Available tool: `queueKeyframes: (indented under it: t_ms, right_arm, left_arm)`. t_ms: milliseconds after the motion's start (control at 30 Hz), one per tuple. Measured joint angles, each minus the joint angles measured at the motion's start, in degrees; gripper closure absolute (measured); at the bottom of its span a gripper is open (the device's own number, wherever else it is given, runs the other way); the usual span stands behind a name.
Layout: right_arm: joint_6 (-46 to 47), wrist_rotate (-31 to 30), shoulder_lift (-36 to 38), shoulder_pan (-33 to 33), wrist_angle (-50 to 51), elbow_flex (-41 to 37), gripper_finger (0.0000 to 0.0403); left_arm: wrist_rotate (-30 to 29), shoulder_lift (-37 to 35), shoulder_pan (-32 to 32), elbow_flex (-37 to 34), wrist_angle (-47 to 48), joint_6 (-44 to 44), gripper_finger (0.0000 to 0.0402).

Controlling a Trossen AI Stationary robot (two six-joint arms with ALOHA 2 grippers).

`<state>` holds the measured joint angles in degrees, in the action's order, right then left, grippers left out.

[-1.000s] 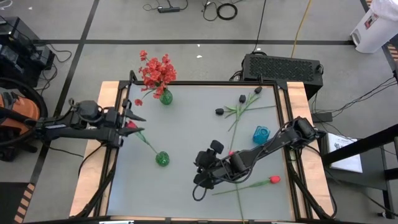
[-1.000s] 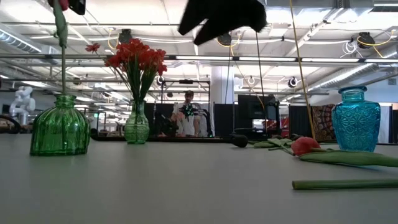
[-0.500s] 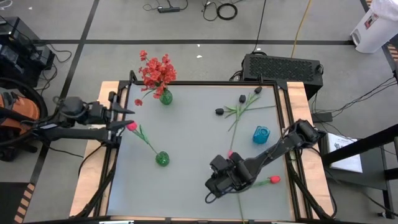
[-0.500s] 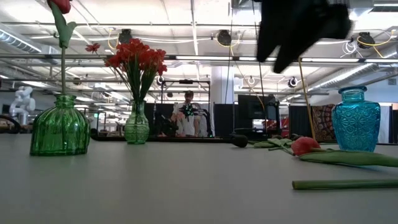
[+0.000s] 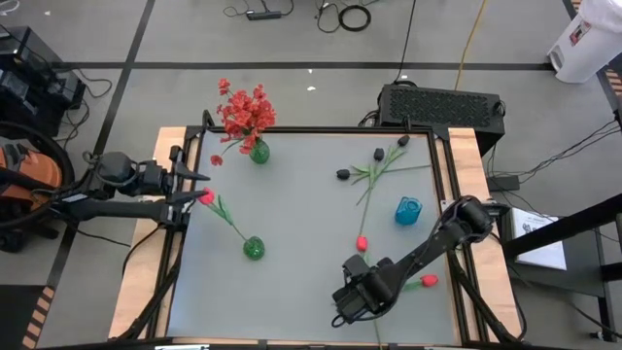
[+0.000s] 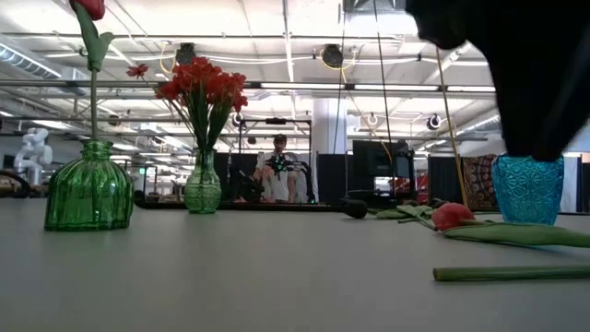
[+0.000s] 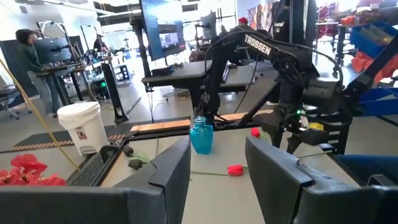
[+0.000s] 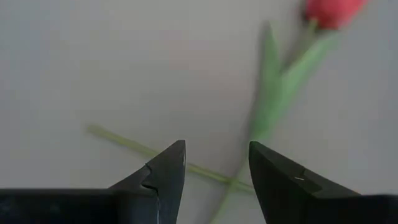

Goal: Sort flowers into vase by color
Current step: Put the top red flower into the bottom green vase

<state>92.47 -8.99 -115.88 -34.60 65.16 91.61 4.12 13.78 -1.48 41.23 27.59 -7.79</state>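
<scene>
On the grey table (image 5: 292, 204), the right gripper (image 8: 214, 168), open and empty, hides tulip stems (image 8: 155, 153) below.

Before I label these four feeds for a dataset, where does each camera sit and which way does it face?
High: overhead, straight down on the table; both arms show.
Low: table height, level across toward the room; right arm looms dark at top.
Left wrist: past the open left pincer, across to the blue vase.
Right wrist: down past the open right pincer at a red tulip.
Shared: the blue vase, in high, low and left wrist.
</scene>
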Motion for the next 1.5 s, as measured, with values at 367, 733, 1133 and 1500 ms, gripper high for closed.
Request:
queueKeyframes:
  t_ms: [367,733,1133,1500]
  right_arm:
    - [1.44,3.38,-2.38,1.19,2.67,-0.02,0.0234]
    - [1.42,6.00,-2.32,1.26,-0.17,-4.38,0.0234]
    - [0.69,7.86,-2.31,1.26,-4.72,-8.09,0.0234]
    - [-0.18,7.73,-2.31,1.26,-8.34,-8.09,0.0289]
  left_arm:
    - [0.00,0.00,0.02,-0.02,0.53,0.02,0.0239]
    - [0.07,0.00,0.02,-0.04,2.43,0.04,0.0239]
    - [0.09,0.00,0.00,-0.04,2.47,0.04,0.0239]
    - [0.09,0.00,0.02,-0.04,2.47,0.04,0.0239]
